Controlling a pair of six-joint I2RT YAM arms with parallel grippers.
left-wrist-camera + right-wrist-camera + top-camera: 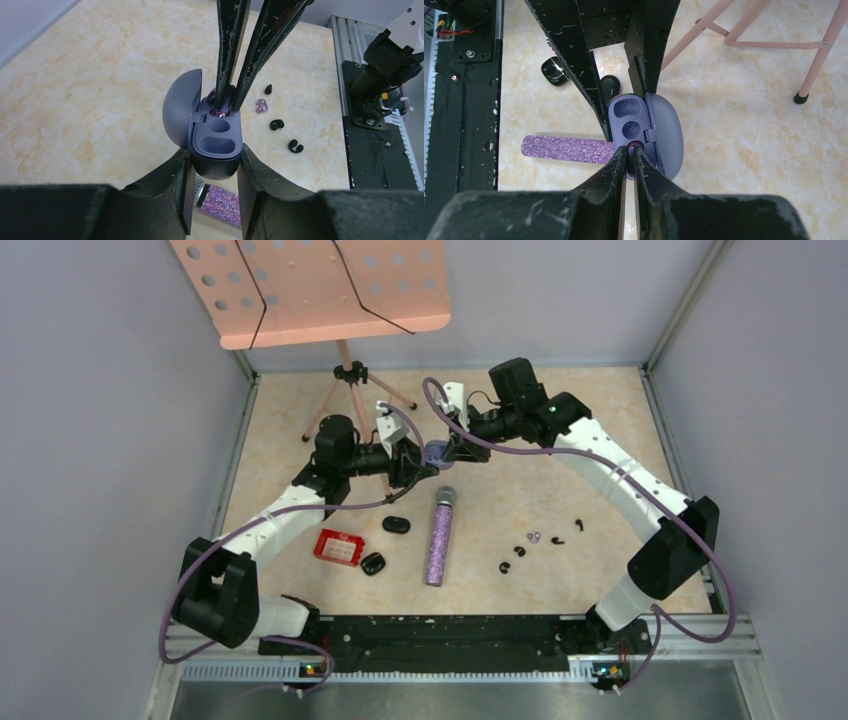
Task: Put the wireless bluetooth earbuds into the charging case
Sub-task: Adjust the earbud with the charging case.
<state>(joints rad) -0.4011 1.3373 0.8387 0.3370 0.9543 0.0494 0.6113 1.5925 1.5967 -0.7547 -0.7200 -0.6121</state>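
My left gripper is shut on the purple charging case, holding it above the table with its lid open. The case also shows in the top view and in the right wrist view. My right gripper is shut on a pale purple earbud and holds it at the case's far socket. The near socket is empty. The other purple earbud lies on the table at the right, with several black earbuds around it.
A purple glitter microphone lies under the case. Two black cases and a red box sit at the left front. A pink music stand stands at the back, behind the left gripper.
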